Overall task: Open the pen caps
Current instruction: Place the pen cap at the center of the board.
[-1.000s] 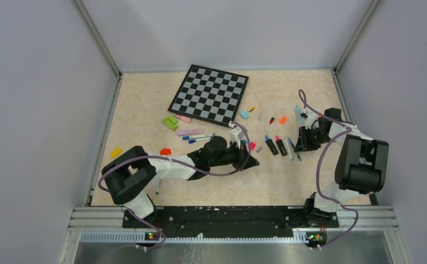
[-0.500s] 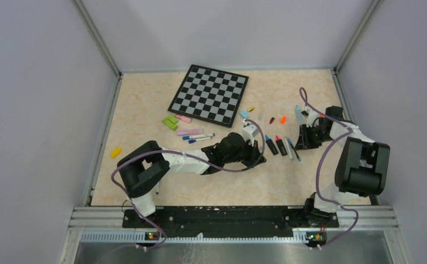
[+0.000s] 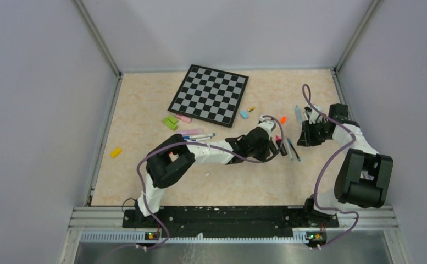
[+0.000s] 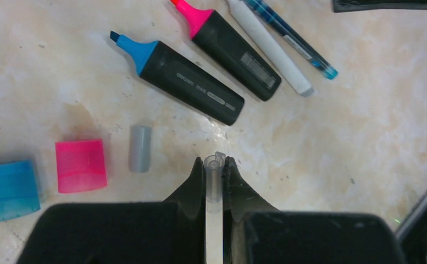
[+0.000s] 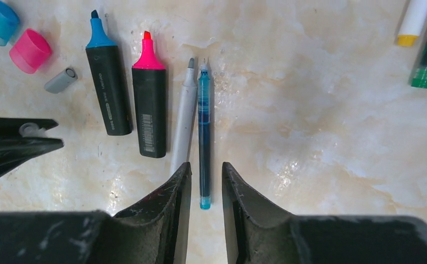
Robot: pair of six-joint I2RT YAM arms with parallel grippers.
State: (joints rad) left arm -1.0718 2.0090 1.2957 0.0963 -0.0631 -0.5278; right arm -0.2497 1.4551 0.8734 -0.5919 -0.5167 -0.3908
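Holding a clear cap (image 4: 215,181) pinched upright between its closed jaws, the left gripper (image 4: 215,165) hangs just above the table (image 3: 145,99), near the loose grey cap (image 4: 140,148), pink cap (image 4: 81,165) and blue cap (image 4: 7,191). The right gripper (image 5: 206,170) stands with its jaws a narrow gap apart and grips nothing; the tail end of the teal pen (image 5: 203,132) shows in that gap. The teal pen lies just beside the white pen (image 5: 184,121), with the pink highlighter (image 5: 148,104) and blue highlighter (image 5: 107,88) alongside, all four with bare tips. The step in hand appears to be setting down the removed cap. To do it well, the left arm should lower over the bare patch beside the grey cap, bring the cap close to the surface before parting its jaws, and open only a little, since a round cap dropped from height is likely to roll towards the pens. The right gripper should hold clear until the cap has settled. Not established: how far the clear cap runs down between the fingers, as the gripper body hides its lower part; whether the right fingertips touch the teal pen or sit above it; and the state of three further pens (image 5: 426,66), cut off at the edge of the right wrist view. The top view shows the pens too small to assess.
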